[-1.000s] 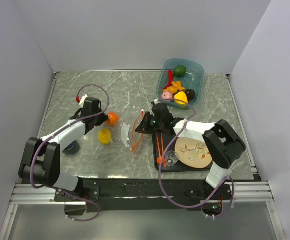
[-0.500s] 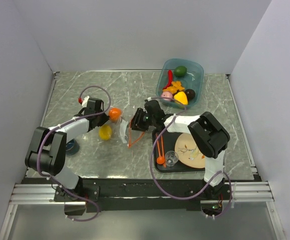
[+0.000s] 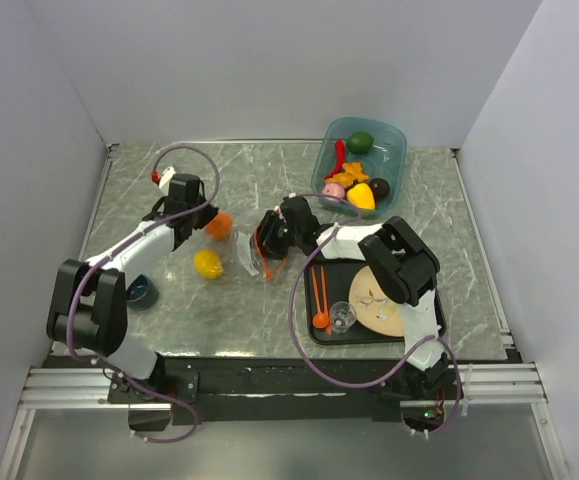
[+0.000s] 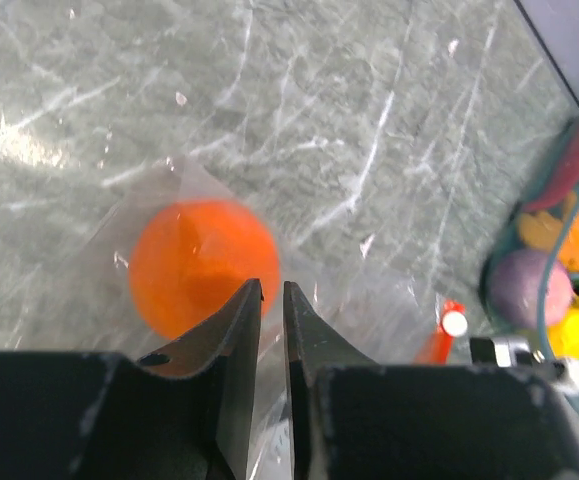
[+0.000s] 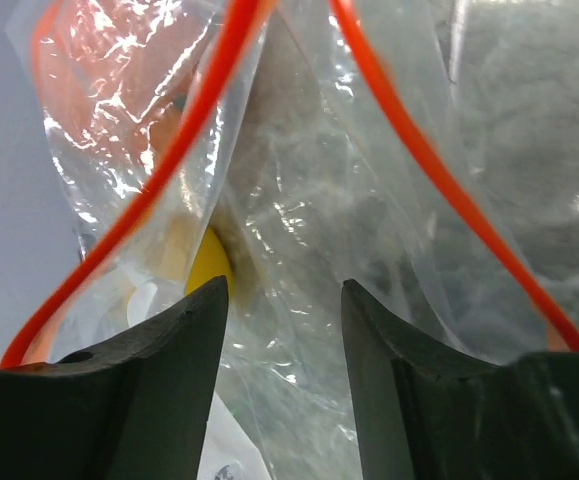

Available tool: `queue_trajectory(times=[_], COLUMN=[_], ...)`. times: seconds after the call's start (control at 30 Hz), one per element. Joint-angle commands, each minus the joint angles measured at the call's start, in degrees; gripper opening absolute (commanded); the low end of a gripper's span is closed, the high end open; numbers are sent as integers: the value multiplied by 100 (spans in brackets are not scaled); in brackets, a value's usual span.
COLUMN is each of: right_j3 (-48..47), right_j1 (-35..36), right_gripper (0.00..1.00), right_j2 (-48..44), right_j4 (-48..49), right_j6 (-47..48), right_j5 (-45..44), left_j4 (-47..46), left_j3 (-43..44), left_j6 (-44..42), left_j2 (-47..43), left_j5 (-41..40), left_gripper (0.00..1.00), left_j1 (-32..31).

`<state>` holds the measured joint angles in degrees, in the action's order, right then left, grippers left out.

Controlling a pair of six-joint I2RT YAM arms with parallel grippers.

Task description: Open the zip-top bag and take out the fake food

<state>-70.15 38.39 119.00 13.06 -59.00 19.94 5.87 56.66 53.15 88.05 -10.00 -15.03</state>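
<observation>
The zip-top bag (image 3: 241,255) lies mid-table, clear, its orange-red zip strip (image 5: 209,90) spread open in a loop. An orange toy fruit (image 3: 219,224) and a yellow lemon (image 3: 207,263) sit in its left end. My left gripper (image 3: 206,232) is shut and empty above the bag, just short of the orange (image 4: 194,260). My right gripper (image 3: 266,243) is open at the bag's mouth. In the right wrist view its jaws (image 5: 284,285) stand inside the zip loop, with clear plastic (image 5: 299,180) between them and the lemon (image 5: 207,265) showing through.
A translucent blue tub (image 3: 394,150) at the back right holds several toy foods. A black tray (image 3: 314,330) at the front right carries a plate (image 3: 384,300), an orange spoon (image 3: 319,300) and a clear cup (image 3: 342,317). A dark round object (image 3: 141,292) lies front left.
My right gripper has moved left and away with the bag's mouth. My left gripper and the orange have shifted slightly towards the back. The bag as a whole has hardly moved.
</observation>
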Motion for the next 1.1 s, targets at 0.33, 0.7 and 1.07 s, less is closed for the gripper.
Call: queue_trajectory(times=[0.33, 0.7, 1.07], right_j3=[-254, -227, -289], right_j1=[19, 19, 19], right_gripper=[60, 63, 69], right_j2=[255, 264, 247], right_j4=[575, 601, 663], right_j6=[-270, -270, -305], right_j5=[335, 335, 361], left_j4=[107, 221, 64], left_j3=[451, 249, -6], left_j6=[-173, -120, 38], left_j2=[731, 801, 916], left_j5=[-871, -978, -863], left_gripper=[17, 29, 24], left_j1=[44, 44, 9])
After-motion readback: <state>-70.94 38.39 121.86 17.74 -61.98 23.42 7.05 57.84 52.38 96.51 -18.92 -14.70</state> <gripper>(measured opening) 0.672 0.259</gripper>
